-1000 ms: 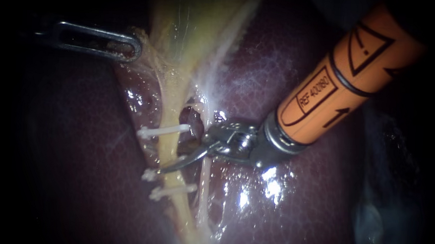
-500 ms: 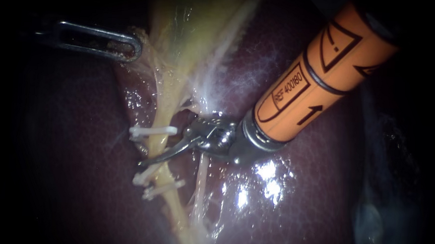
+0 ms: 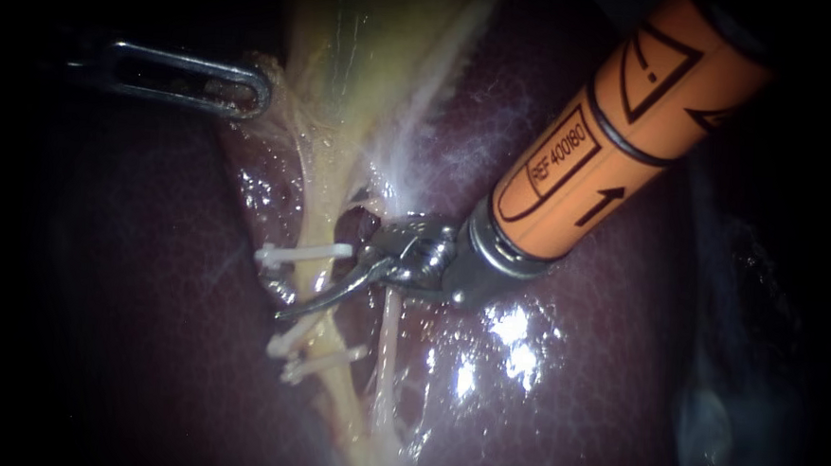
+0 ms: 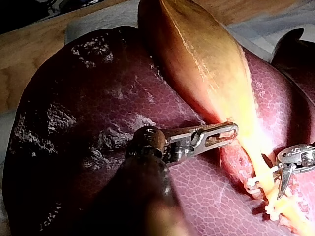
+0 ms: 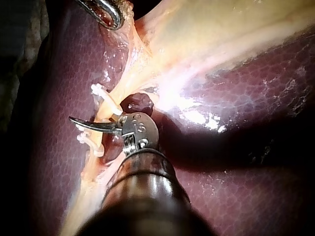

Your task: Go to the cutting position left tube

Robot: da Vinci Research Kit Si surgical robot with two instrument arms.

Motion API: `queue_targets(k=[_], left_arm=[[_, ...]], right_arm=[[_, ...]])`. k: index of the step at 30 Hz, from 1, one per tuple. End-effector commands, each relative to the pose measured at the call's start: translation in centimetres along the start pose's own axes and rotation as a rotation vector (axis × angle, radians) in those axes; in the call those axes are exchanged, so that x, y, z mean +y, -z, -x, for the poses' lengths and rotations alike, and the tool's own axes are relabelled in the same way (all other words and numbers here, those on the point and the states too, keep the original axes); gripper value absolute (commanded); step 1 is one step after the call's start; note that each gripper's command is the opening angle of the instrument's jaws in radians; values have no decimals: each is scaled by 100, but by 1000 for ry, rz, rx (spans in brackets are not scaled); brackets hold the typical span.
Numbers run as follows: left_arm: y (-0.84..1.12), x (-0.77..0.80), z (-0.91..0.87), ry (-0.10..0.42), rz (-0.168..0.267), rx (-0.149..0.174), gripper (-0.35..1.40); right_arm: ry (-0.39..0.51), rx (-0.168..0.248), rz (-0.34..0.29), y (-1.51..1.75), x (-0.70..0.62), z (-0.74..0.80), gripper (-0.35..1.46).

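The end effector of the right instrument (image 3: 288,312) is laid across the left tube (image 3: 312,280). Only a single slim, curved blade is seen, on top of the yellow strand. Whether the end effector is spread or pressed together cannot be told, since whatever lies beneath the tube is hidden. The blade is placed between the upper clip (image 3: 302,253), just beside it, and the lower clips (image 3: 323,359), which are set close together further down the same tube. Behind the blade, the metal wrist is held just beside a dark gap that is opened between the left tube and the paler right tube (image 3: 389,326). From there the orange shaft is carried off to the upper right.

Both tubes are stretched over the dark red liver (image 3: 145,323) and are run upward toward the yellow gallbladder (image 3: 349,49).

The left instrument (image 3: 252,90), entered from the left, is found well apart from the clips, at the gallbladder's edge. Its slotted end effector is pinched on a fold of gallbladder tissue there, and tissue is seen through the slot.

In the left wrist view the liver is shown resting on a pale sheet (image 4: 93,22) spread over a wooden bench (image 4: 24,54).
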Motion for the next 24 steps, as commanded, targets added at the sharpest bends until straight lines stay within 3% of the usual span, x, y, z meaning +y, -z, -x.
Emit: queue_targets(k=[1, 24], left_arm=[[0, 0, 0, 0, 2, 3, -35], [0, 0, 0, 0, -4, 6, -35]], right_arm=[[2, 0, 0, -1, 1, 1, 123], [-3, -1, -9, 7, -3, -6, 118]])
